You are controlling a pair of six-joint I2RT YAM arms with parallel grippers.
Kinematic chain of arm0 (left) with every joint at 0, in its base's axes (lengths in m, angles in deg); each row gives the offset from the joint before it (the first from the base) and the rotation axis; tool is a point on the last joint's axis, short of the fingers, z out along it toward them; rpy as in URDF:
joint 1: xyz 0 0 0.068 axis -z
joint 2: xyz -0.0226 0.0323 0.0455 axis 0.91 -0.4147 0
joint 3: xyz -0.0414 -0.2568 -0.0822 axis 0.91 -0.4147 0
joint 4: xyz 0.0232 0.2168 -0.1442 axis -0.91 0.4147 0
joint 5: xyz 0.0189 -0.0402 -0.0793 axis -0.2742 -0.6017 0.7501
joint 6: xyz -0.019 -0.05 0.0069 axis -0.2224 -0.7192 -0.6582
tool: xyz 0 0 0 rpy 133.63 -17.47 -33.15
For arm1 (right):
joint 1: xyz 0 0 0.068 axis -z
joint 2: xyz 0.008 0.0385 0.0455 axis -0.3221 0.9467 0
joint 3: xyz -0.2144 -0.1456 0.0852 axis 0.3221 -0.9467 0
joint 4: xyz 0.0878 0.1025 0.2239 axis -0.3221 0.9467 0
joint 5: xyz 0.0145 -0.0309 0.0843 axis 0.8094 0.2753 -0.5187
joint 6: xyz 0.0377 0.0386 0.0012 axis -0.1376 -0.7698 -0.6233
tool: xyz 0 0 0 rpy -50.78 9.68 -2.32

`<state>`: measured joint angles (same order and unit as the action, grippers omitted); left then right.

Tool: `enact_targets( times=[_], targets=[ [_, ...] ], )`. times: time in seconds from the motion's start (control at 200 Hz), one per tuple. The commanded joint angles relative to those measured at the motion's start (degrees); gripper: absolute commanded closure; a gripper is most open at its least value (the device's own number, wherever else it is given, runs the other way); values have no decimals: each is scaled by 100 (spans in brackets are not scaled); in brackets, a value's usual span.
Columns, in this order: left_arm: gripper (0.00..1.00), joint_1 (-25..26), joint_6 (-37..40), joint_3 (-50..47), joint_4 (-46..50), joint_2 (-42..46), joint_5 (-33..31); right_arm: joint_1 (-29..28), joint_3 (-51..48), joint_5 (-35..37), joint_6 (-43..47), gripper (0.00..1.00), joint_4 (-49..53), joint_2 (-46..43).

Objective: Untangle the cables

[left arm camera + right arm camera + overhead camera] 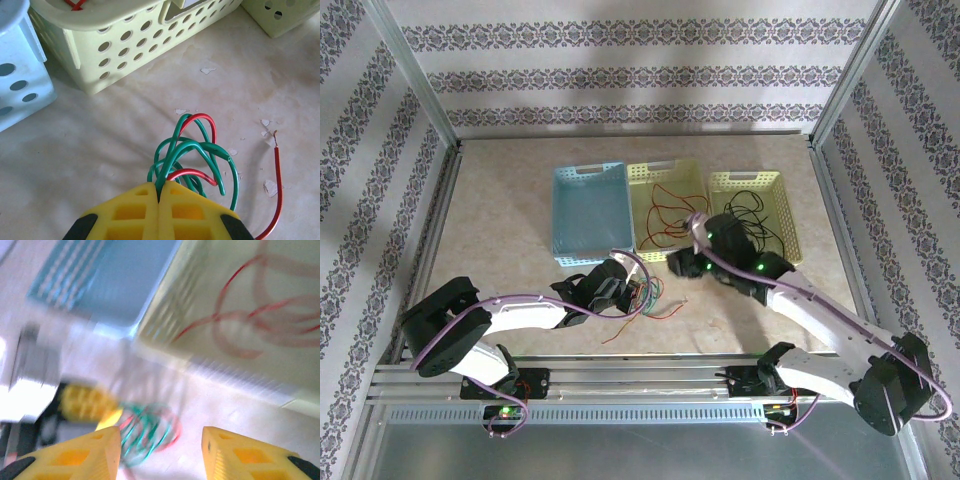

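Your left gripper [160,194] is clenched on a tangle of green and red cables [192,150]. The tangle loops out over the table [100,145] just in front of the middle basket [115,45], with one red end trailing off to the right. Your right gripper [160,440] hangs near that tangle, jaws apart with nothing between them, while more red cables [665,215] lie in the middle basket and black ones [752,215] in the right basket [745,178].

Tangled green and red cables [197,145], looped
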<state>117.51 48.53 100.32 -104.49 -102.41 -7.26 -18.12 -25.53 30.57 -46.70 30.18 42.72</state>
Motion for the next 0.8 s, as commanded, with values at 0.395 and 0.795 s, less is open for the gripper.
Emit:
enact_targets(
  times=[0.395,0.795],
  targets=[
    [100,-15,24,-23,-53,158,176,-365,-446,-210,-140,53,-592,1208],
    [100,-15,49,40,200,139,300,-165,-121,-452,-178,60,-1028,2266]
  ],
)
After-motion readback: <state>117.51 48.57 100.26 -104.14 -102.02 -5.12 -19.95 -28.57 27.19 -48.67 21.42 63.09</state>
